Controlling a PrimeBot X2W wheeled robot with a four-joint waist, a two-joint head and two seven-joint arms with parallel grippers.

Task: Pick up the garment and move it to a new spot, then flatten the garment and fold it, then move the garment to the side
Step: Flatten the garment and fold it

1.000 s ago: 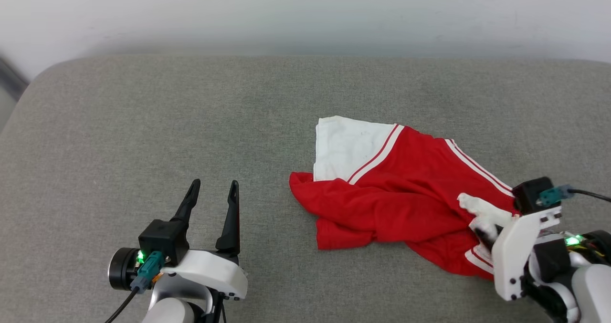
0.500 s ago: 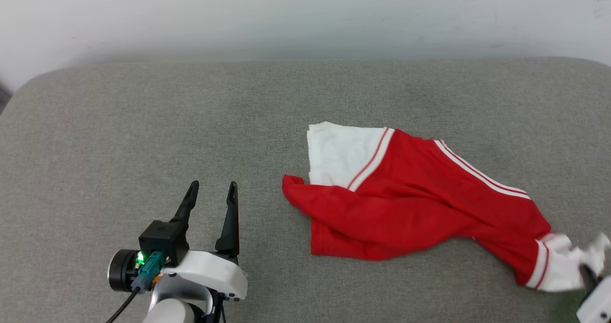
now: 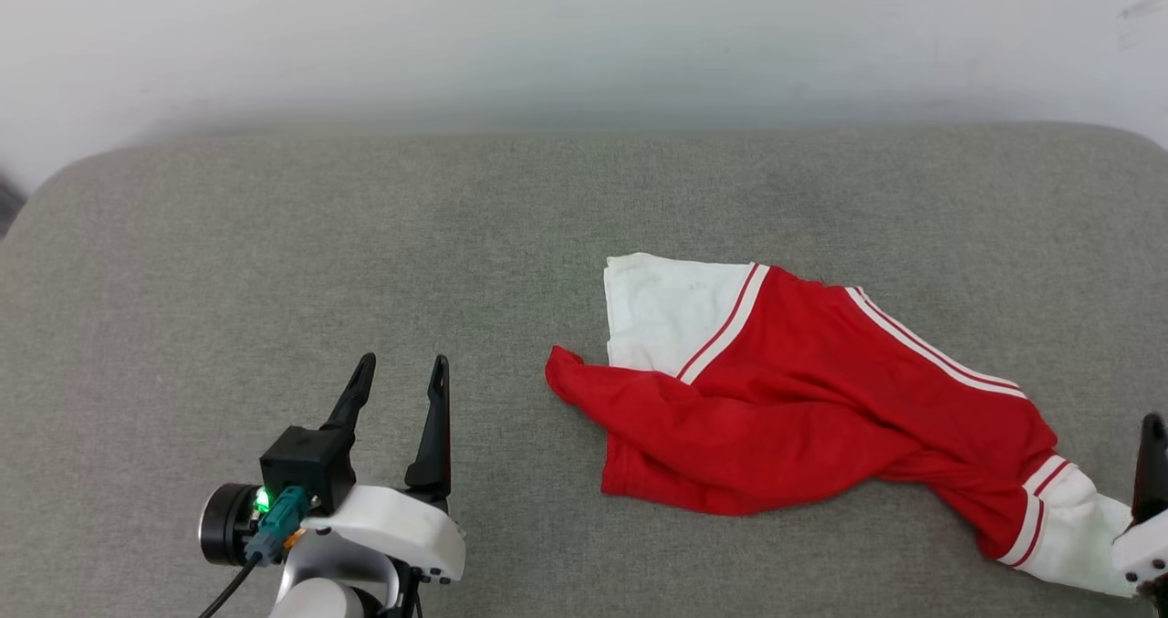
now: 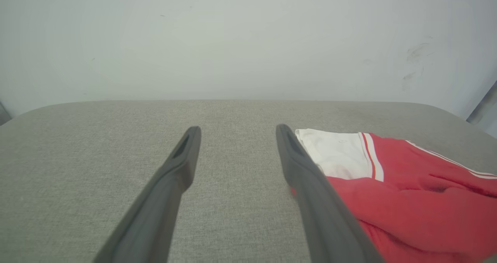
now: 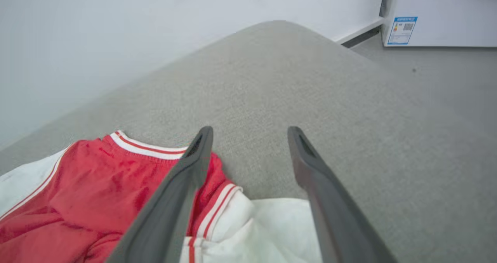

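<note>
The garment [image 3: 803, 417] lies crumpled on the right half of the grey padded surface [image 3: 365, 235], red with a white sleeve at its far left and another at its near right. My right gripper [image 5: 250, 133] is open and hovers over the near right white sleeve [image 5: 271, 232], gripping nothing; one of its fingers [image 3: 1152, 458] shows at the right edge of the head view. My left gripper [image 3: 403, 367] is open and empty at the lower left, apart from the garment [image 4: 407, 201], whose left edge lies just beyond its right finger.
A white wall [image 3: 584, 34] runs behind the surface. Past the surface's rounded right corner [image 5: 279, 26] is grey floor [image 5: 446, 84] and a white appliance [image 5: 438, 14] with a label. Bare grey surface stretches left of the garment.
My right gripper pulled the garment's right sleeve out to the right, stretching the garment, then let go and now stands open. The left arm has stayed put; the head view shifted slightly.
</note>
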